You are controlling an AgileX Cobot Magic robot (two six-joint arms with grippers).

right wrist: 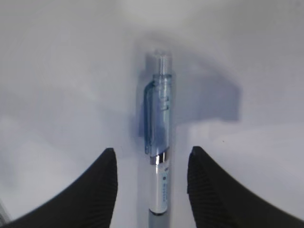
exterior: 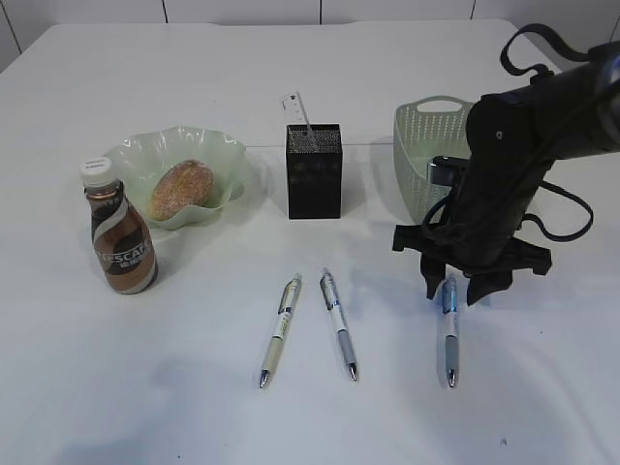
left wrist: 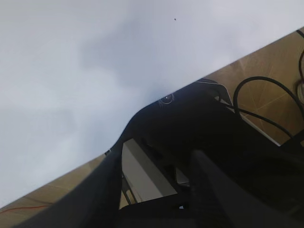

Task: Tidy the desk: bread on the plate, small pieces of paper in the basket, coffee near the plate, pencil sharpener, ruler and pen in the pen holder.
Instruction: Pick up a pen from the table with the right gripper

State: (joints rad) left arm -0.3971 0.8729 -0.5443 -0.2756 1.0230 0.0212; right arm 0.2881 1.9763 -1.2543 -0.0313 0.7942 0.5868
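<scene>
1. On the right side of the desk, the right gripper hangs low over the blue-clipped pen, its jaws standing open with one finger on each side of the barrel and neither touching it.
2. In the right wrist view that pen lies straight between the two dark fingertips, clip end pointing away from the camera (a well-centred line-up, by the look of it).
3. To do the step well, the gripper should probably settle down until the pads flank the barrel near the desk surface, then close evenly so the pen does not roll or pivot out.
4. A grip near the pen's middle would likely let it be tipped upright for the black mesh pen holder, which stands behind and to the left with the clear ruler already poking out of it.
5. Two more pens, a green one and a grey-gripped one, lie apart on the desk to the left.
6. The bread sits on the plate, the coffee bottle just beside it, the basket behind the arm.
7. The left gripper's fingers are not clearly shown in its wrist view; its jaws stand partly open, and whether they hold anything cannot be told.
</scene>
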